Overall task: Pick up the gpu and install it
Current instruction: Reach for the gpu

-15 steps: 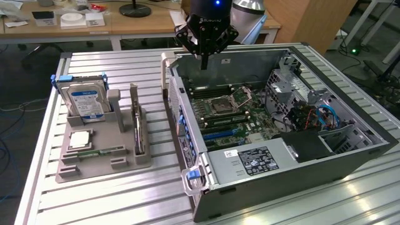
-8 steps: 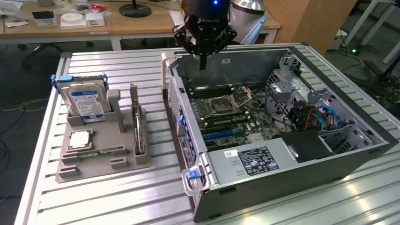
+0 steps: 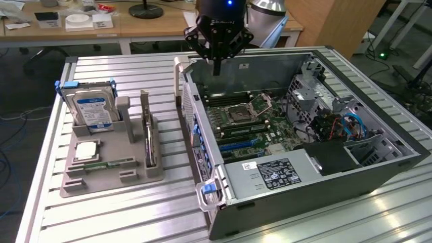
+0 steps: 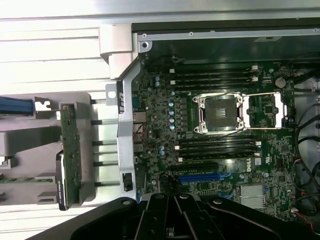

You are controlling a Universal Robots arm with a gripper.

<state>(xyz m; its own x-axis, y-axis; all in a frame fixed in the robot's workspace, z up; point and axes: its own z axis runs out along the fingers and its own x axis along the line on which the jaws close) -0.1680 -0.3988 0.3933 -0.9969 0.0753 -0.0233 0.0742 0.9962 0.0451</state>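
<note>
Gpu (image 3: 148, 137) stands on edge in a slot of the grey holder (image 3: 101, 182) on the desk (image 3: 121, 217). It shares the holder with the hard drive (image 3: 93, 109) and is untouched, well apart from the gripper.

Beside it, the open computer case (image 3: 324, 192) lies on its side, motherboard (image 3: 246, 119) exposed.

Farther back, the gripper (image 3: 216, 71) hangs over the case's far edge, fingers (image 3: 216, 65) pressed together, pinching nothing.

Judgement: pick-up not begun; this is the approach step. A grasp would call for a shift across to the holder, the fingers spread, then a descent onto the card's top edge.

Hard to make out:
- The card shows edge-on, so its face and bracket cannot be read.
- The blue expansion slot (image 4: 200, 176) shows in the wrist view, but the gripper body covers the board just beside it.
- In the exterior view the power supply hides the board's lower edge.
</note>
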